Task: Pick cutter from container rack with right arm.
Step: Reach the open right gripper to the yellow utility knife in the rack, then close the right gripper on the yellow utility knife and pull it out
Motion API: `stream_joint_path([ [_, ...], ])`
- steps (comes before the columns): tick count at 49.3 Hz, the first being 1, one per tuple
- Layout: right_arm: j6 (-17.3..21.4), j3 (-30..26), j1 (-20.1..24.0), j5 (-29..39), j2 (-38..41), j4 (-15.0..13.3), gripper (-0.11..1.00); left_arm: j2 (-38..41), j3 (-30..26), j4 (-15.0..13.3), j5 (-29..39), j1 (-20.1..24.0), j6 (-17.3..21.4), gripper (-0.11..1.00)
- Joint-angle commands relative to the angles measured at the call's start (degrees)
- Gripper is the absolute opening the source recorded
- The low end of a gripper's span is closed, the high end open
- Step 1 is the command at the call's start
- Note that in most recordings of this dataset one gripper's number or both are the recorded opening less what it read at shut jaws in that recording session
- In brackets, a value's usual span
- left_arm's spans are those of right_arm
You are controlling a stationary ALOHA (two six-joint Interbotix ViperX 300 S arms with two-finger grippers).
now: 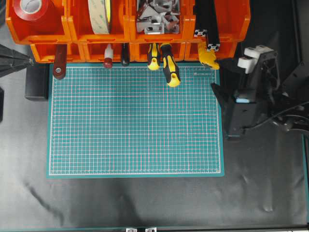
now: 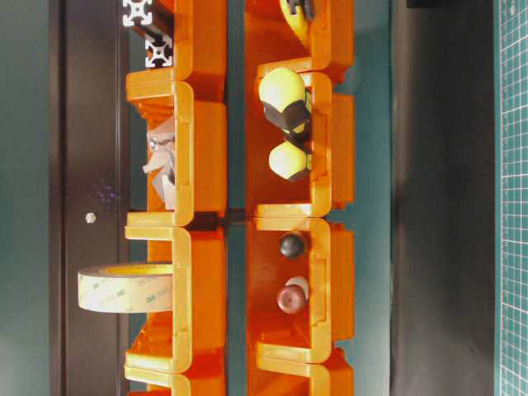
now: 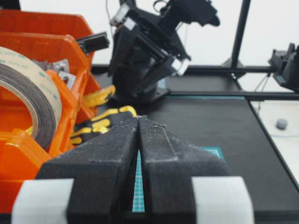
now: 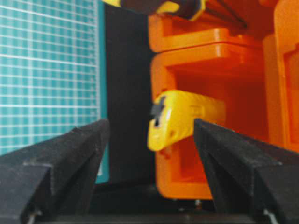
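Observation:
The cutter (image 1: 207,56), slim and yellow, sticks out of the lower right bin of the orange container rack (image 1: 72,34) and overhangs the green mat's far right corner. In the right wrist view its dark-tipped end (image 4: 180,116) pokes from the bin just ahead of my jaws, nearer the right finger, touching neither. The right gripper (image 4: 150,125) is open and empty; from overhead it (image 1: 219,90) hangs a little in front of the cutter. The left gripper (image 3: 138,119) is shut and empty, parked at the far left (image 1: 26,60). The left wrist view also shows the cutter (image 3: 99,96).
Two yellow-and-black screwdrivers (image 1: 166,63) hang from the bin left of the cutter. Red and dark tool handles (image 1: 108,57) stick out further left. Upper bins hold red tape (image 1: 31,10), a tape roll (image 1: 100,14), metal brackets (image 1: 155,19) and black extrusion (image 1: 206,26). The green mat (image 1: 135,121) lies in front.

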Motion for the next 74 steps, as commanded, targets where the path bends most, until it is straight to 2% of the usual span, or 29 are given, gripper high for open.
stream_joint_path([
  [1, 0.2, -0.6, -1.1, -0.5, 0.7, -2.3, 0.71, 0.3, -1.3, 0.1, -0.3, 0.1, -0.3, 0.0],
  [8, 0.4, -0.9, -3.4, -0.9, 2.4, -4.5, 0.7, 0.2, -1.0, 0.1, -0.3, 0.1, -0.3, 0.0],
  [24, 0.5, -0.1, -6.4, -1.7, 4.2, -4.7, 0.7, 0.2, -0.7, 0.1, -0.3, 0.0, -0.3, 0.0],
  [29, 1.2, 0.2, -6.5, -1.8, 4.3, -4.7, 0.69, 0.1, -0.6, 0.1, -0.3, 0.0, -0.3, 0.0],
  [35, 4.0, 1.1, -6.5, -1.8, 4.5, -4.7, 0.68, 0.1, -0.5, 0.1, -0.3, 0.0, -0.3, 0.0],
  [45, 7.6, 1.5, -6.2, -3.8, 5.0, -5.7, 0.58, 0.1, -0.5, 0.1, -0.3, 0.0, -0.3, 0.0],
  [54, 8.7, 1.0, -5.8, -2.7, 6.1, -8.6, 0.56, 0.0, -0.4, 0.1, -0.3, -0.2, -0.3, 0.0],
  [63, 8.8, 0.4, -5.8, -2.6, 6.7, -8.9, 0.55, -0.2, -0.5, 0.1, -0.3, -0.3, -0.3, 0.0],
  [68, 8.7, 0.6, -5.8, -2.5, 6.7, -8.8, 0.49, -0.4, -0.5, 0.1, -0.3, -0.4, -0.3, 0.0],
  [74, 8.9, 0.5, -5.8, -2.5, 6.7, -8.5, 0.33, -0.5, -0.5, 0.2, -0.3, -0.3, -0.3, 0.0],
])
